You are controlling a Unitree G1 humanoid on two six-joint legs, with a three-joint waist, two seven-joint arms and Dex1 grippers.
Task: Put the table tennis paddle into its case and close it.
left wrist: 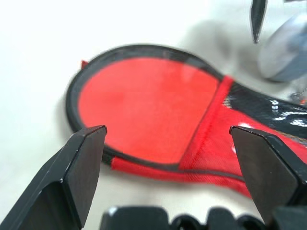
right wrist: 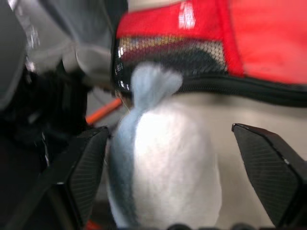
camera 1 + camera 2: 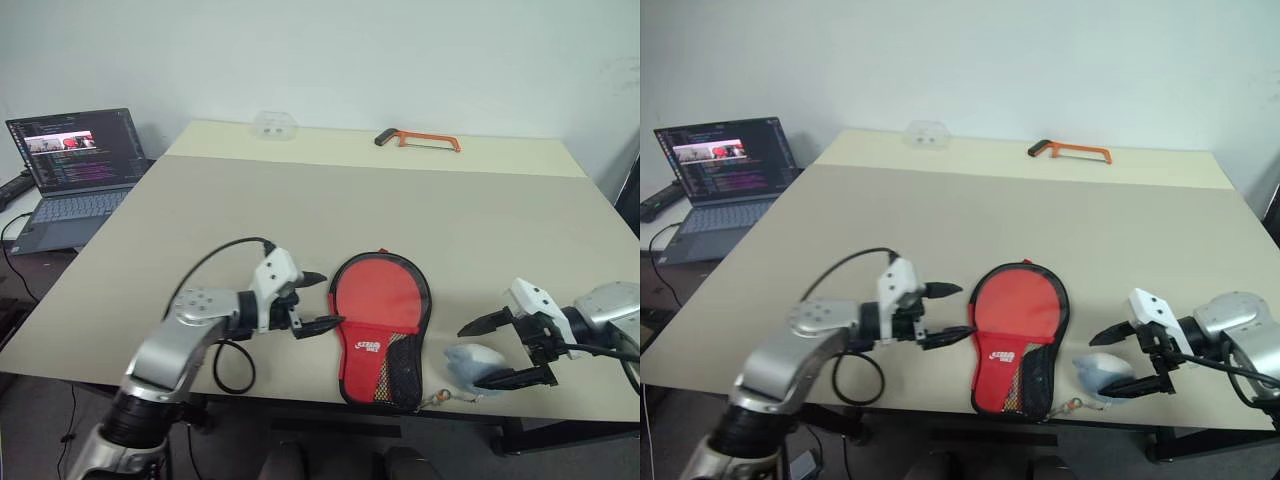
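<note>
table point(image 3: 300, 220) with case point(image 3: 380, 325) lying flat at near edge, red face up, looks zipped; paddle not visible, likely inside, so task looks nearly done. left gripper point(image 3: 318, 300) spread, empty, just left of case. right gripper point(image 3: 500, 350) spread around white and light-blue plush toy, right of case

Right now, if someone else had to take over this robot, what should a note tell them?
Left gripper: open, empty, just left of the case.
Right gripper: open, around the white and light-blue plush toy at the table's near edge, not gripping it.
Case: flat near the front edge, red face up, apparently zipped. The paddle can't be seen, so presumably inside.
Done: job looks finished.
Left: confirm the zipper is fully closed; back both arms away.
Hacksaw lies at the far edge, untouched.
</note>
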